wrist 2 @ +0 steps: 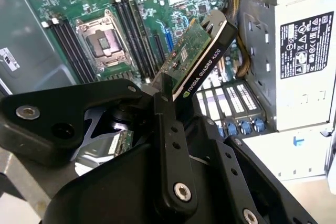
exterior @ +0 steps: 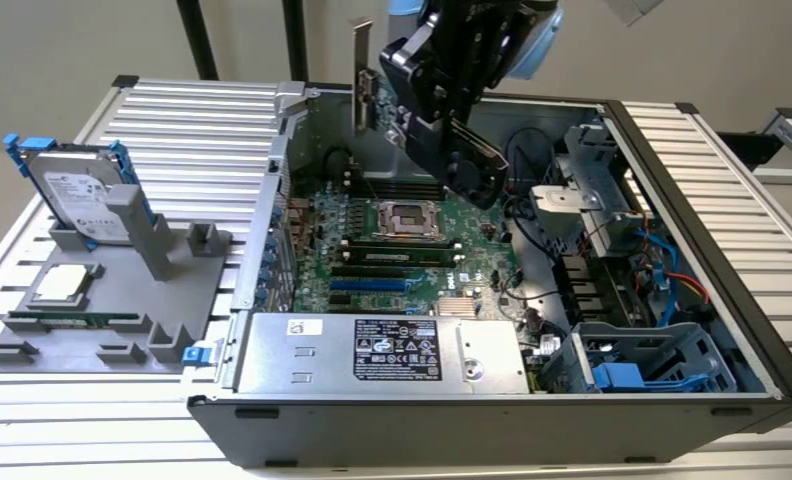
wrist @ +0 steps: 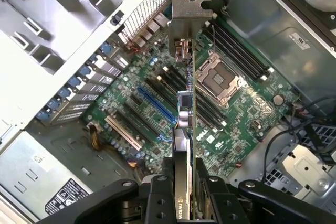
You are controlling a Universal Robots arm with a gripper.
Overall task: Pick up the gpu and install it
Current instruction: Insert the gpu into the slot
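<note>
The gripper [wrist: 185,192], fingers [wrist: 159,200] clamped on the gpu [wrist: 186,111], holds it clear above the motherboard [exterior: 396,250] near the twelve o'clock rim of the open case [exterior: 503,435] in the exterior view.

Black robot arm [exterior: 483,35] reaching down from above, wrist pointing almost straight down, its gripper [wrist: 184,184] pinching the gpu [wrist: 185,111] between both fingers.

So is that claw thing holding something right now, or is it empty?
Gripper: shut on the gpu, which hangs above the motherboard inside the open computer case.
</note>
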